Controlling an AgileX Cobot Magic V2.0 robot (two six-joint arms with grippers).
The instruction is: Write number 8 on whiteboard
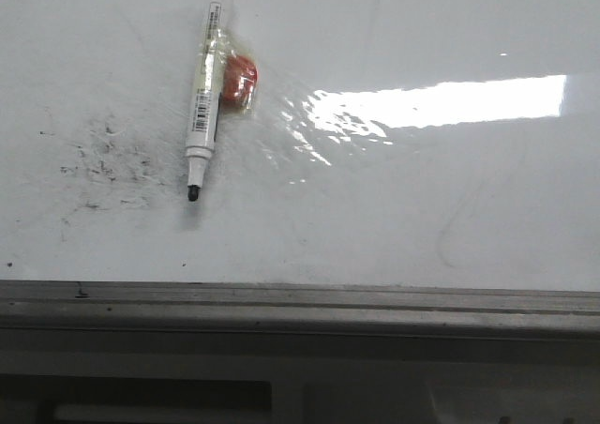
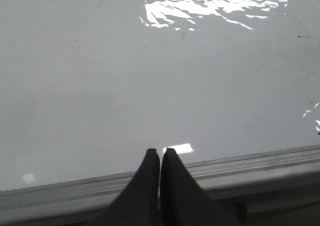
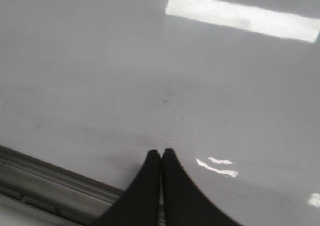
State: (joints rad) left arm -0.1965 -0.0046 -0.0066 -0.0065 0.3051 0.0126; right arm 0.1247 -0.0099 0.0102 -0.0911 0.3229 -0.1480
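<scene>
The glossy whiteboard (image 1: 422, 199) fills the front view, with a grey metal edge strip (image 1: 300, 302) along its near side. A white marker (image 1: 206, 86) lies on it at upper left, uncapped, black tip (image 1: 193, 193) pointing toward me. An orange-red block (image 1: 238, 81) is taped to its side. No number 8 shows on the board. My left gripper (image 2: 160, 152) is shut and empty over the board's edge strip (image 2: 250, 161). My right gripper (image 3: 161, 152) is shut and empty over bare board (image 3: 165, 76). Neither gripper shows in the front view.
Grey ink smudge specks (image 1: 108, 161) lie left of the marker tip. Bright light glare (image 1: 441, 102) stretches across the board to the right of the marker. A grey frame (image 1: 281, 386) runs below the edge strip.
</scene>
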